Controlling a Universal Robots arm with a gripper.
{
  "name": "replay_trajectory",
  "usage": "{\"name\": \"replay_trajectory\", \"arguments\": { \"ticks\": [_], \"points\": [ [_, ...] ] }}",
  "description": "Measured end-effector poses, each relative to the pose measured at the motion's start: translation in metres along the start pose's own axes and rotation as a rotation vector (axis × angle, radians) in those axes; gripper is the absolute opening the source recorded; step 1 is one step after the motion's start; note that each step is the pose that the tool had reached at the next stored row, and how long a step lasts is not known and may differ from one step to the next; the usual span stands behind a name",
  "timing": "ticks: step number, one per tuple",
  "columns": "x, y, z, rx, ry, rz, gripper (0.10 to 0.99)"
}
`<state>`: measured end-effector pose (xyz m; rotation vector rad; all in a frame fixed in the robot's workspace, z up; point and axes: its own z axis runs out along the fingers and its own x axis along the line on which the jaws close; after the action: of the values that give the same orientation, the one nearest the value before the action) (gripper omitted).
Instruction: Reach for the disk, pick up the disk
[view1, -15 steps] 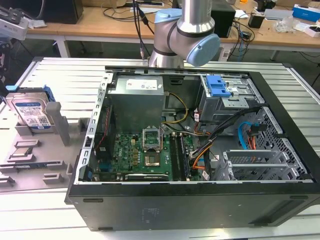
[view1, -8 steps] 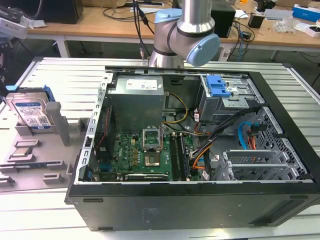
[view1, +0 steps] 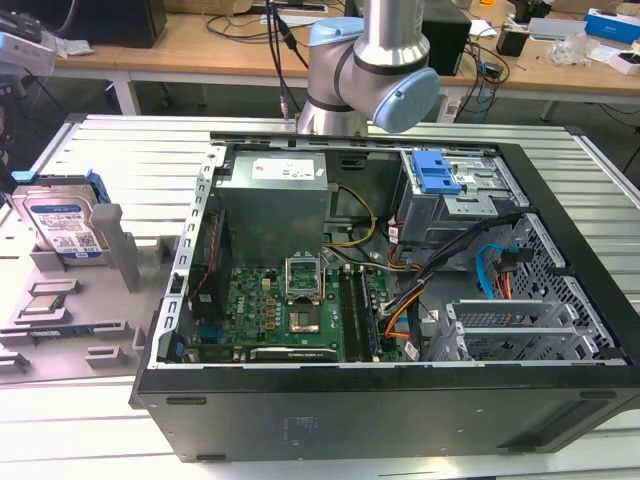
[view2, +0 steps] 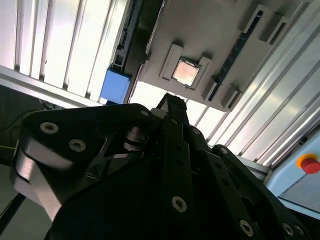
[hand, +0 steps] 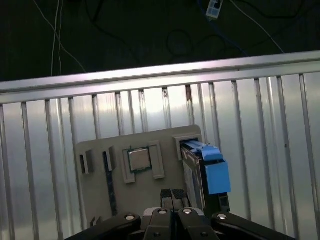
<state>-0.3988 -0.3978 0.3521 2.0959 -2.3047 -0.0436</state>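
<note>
Exterior view, far left: one disk (view1: 62, 228) stood on edge in a slot of a grey holder plate (view1: 60, 335), with its label face toward the camera and a blue frame along its top edge. The plate lay on the slatted metal table (view1: 110, 150). Toward the middle sat one open computer case (view1: 400, 400), well apart from the disk. One robot arm (view1: 375, 60) rose behind the case's far side.

First wrist view: one gripper (hand: 172, 195) hung above the plate. Its fingertips were pressed together with nothing between them, and it was not touching the disk. One square chip (hand: 139, 159) sat in a recess of the plate, near the disk's slot.

Handling, as a judgement:
- The disk looked rigid, metal-bodied and fairly heavy for its size.
- Its flat faces were probably smooth and prone to slipping.
- It would likely take knocks or drops badly.
- The best hold seemed to be across the two flat faces, at the upper part that stood clear of the slot.
- The jaws would first have to be spread wider than its thickness.
- The plastic frame looked the weaker place to clamp.
</note>
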Motion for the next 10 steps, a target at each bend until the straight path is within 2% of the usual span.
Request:
{"name": "replay_trajectory", "arguments": {
  "ticks": [7,8,9,10],
  "points": [
    [-0.0001,0.0000,0.0000,0.000,0.0007,-0.016,0.114],
    [-0.0001,0.0000,0.0000,0.000,0.0006,-0.016,0.169],
    [-0.0001,0.0000,0.0000,0.000,0.0006,-0.016,0.169],
    [-0.0001,0.0000,0.0000,0.000,0.0007,-0.016,0.235]
  ]
}}
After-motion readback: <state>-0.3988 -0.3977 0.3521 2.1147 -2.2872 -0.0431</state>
